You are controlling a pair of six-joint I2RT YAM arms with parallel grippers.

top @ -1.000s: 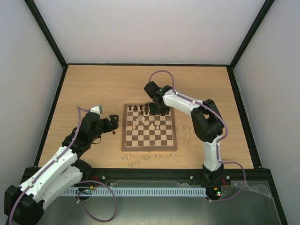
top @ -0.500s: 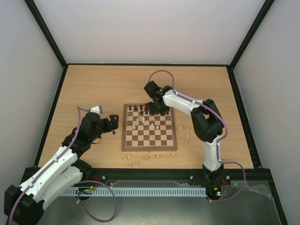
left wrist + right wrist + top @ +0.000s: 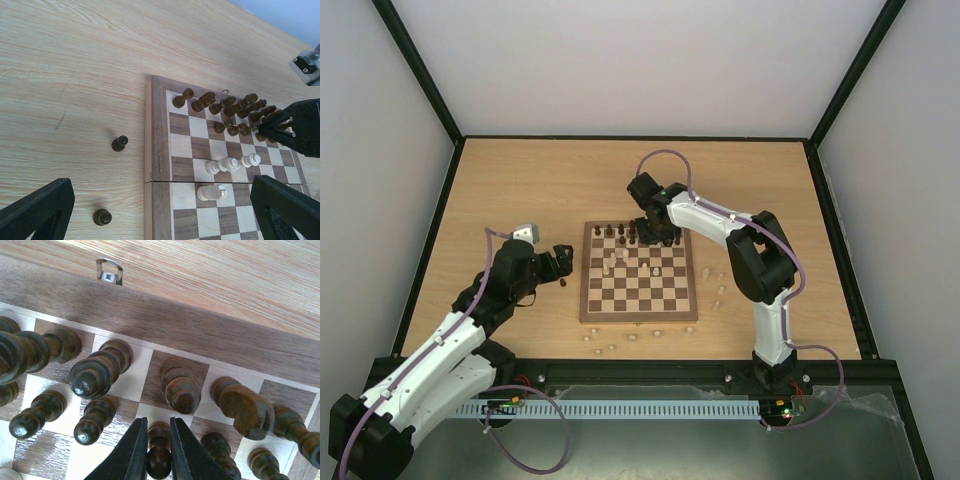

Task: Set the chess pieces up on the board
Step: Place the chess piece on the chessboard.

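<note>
The board lies mid-table. Dark chess pieces stand in its two far rows, and a few pale ones stand or lie on the middle squares. My right gripper is low over the far rows. In the right wrist view the right gripper is shut on the head of a dark pawn that stands on a second-row square. My left gripper hovers open left of the board. Its wrist view shows the left gripper holding nothing, above two dark pieces on the table.
Several pale pieces lie loose on the table in front of the board, and a few more lie to its right. A metal clasp sits on the board's far border. A black frame rims the table.
The right gripper has shifted very slightly over the far rows. The left arm has held still.
</note>
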